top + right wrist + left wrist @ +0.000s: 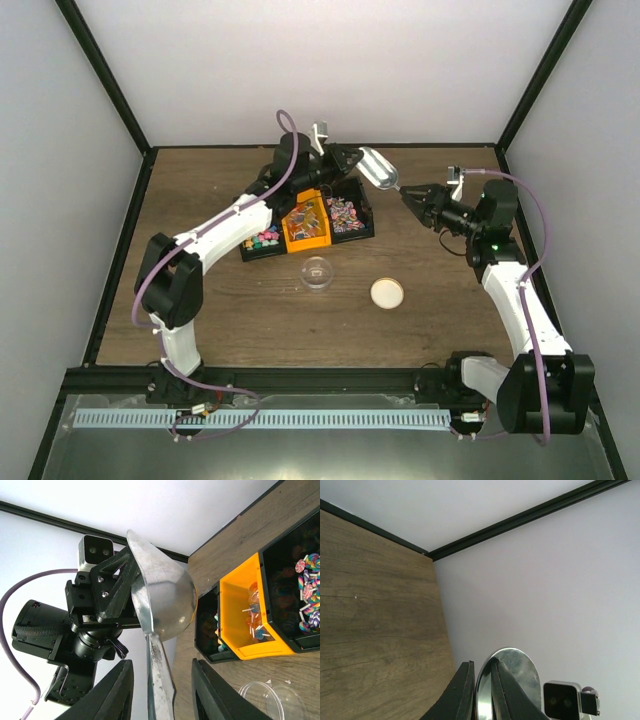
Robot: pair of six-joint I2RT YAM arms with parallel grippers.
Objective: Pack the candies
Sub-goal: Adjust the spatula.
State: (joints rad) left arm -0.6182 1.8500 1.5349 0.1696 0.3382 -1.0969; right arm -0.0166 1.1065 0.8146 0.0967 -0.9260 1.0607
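A metal scoop (378, 168) hangs above the back of the table, and my left gripper (352, 160) is shut on its bowl rim (517, 670). In the left wrist view the black fingers (465, 690) pinch the shiny rim edge-on. My right gripper (161, 662) is open, with the scoop's flat handle (159, 680) between its fingers and a gap on each side. The candies (343, 213) lie in a row of bins below the scoop: colourful swirled ones (310, 575) in a black bin and stick ones in the orange bin (240, 605).
The clear round jar (317, 272) stands open in front of the bins, with the cream lid (388, 292) to its right. The white back wall is close behind the scoop. Black frame posts line the table's edges.
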